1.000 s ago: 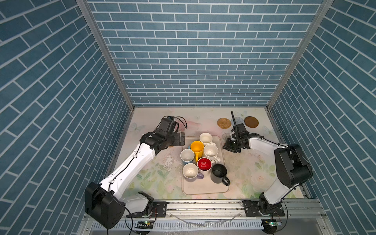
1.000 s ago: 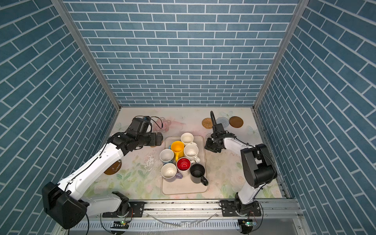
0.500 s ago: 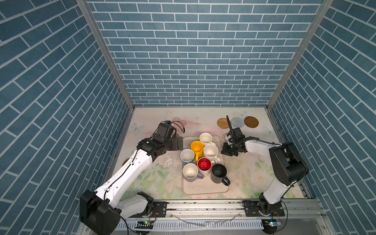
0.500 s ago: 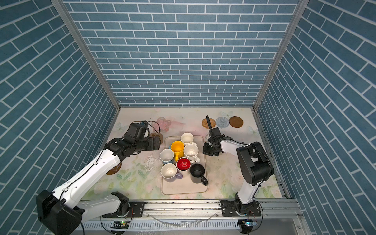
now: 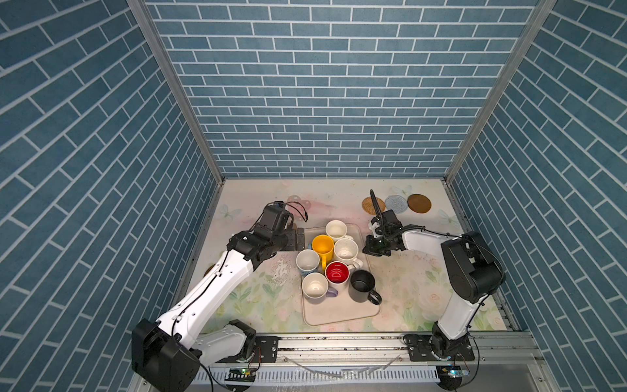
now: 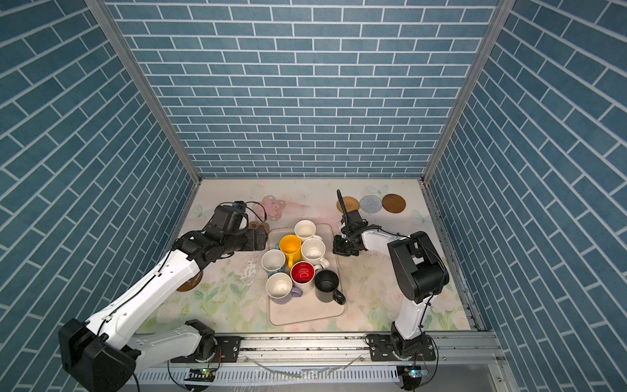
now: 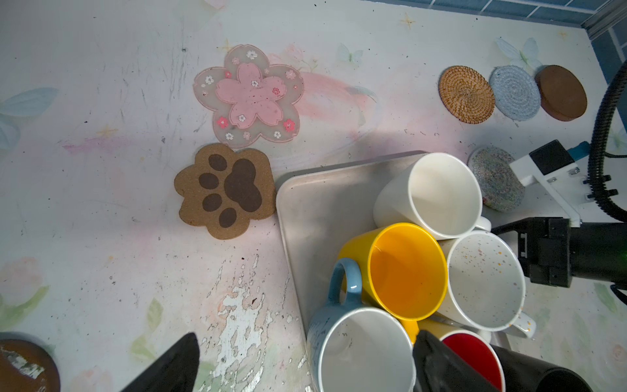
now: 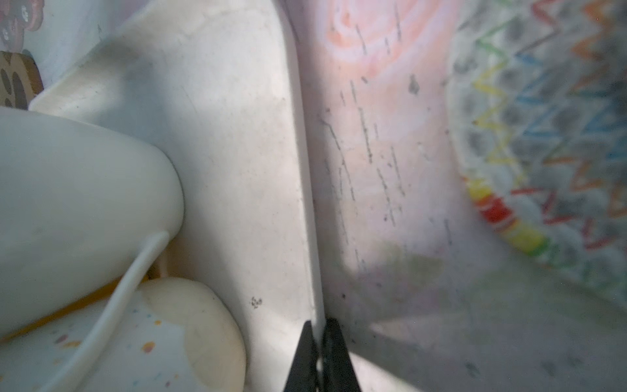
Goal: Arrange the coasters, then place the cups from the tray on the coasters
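Farthest out to the left of your left hand [image 7: 305,342], a brown disc coaster [image 7: 23,366] lies flat on the desk [image 7: 101,237]. That hand is wide open and grips nothing. It hangs at the left rim of the tray [image 5: 339,312], with the light blue cup [image 5: 307,262] just ahead of its fingers.

Beyond the hand, the paw coaster [image 7: 225,193] sits just beside the tray's far left corner. The pink flower coaster [image 7: 249,96] meets its far edge.

All seven cups crowd the far part of the tray: a cream cup [image 5: 336,230], the yellow cup [image 5: 322,245], a speckled cream cup [image 5: 346,249], the red-lined cup [image 5: 337,272], the lavender cup [image 5: 315,285] and the black cup [image 5: 362,286].

Your right hand [image 8: 318,339] is closed, pinching the tray's right rim. Just beyond it lies the grey zigzag-stitched coaster [image 7: 495,180]. Farther beyond, the rattan coaster [image 5: 368,205], the blue knit coaster [image 5: 396,203] and a second brown disc [image 5: 419,203] lie in a row.
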`<state>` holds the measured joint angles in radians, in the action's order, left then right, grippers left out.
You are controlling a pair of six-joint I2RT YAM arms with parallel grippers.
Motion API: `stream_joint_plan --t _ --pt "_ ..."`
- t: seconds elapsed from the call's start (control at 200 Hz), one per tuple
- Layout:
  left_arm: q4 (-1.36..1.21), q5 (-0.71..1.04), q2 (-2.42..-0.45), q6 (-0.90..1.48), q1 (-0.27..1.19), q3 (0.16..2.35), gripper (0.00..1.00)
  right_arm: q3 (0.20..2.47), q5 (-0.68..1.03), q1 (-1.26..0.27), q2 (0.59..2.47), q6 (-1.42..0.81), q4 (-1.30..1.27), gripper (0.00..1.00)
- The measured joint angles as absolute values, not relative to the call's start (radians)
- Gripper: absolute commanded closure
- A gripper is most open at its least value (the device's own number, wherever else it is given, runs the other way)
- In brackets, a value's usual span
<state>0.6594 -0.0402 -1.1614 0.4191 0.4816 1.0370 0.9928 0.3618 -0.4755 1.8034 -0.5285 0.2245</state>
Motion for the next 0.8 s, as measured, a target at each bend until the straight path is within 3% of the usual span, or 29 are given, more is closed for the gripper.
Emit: stream_joint_plan --t 0.275,0.495,0.8 --pt "0.661 -0.041 -1.17 0.414 0.479 1.039 0.01 1.02 0.331 -0.485 1.806 -0.528 0.267 0.86" --pt "0.671 -0.043 -1.189 0.407 0.472 1.073 0.01 1.05 0.313 -0.46 1.788 -0.55 0.333 0.68" --pt "0.672 -0.039 -1.253 0.399 0.469 1.134 0.01 1.096 0.311 -0.312 1.731 -0.55 0.387 0.65"
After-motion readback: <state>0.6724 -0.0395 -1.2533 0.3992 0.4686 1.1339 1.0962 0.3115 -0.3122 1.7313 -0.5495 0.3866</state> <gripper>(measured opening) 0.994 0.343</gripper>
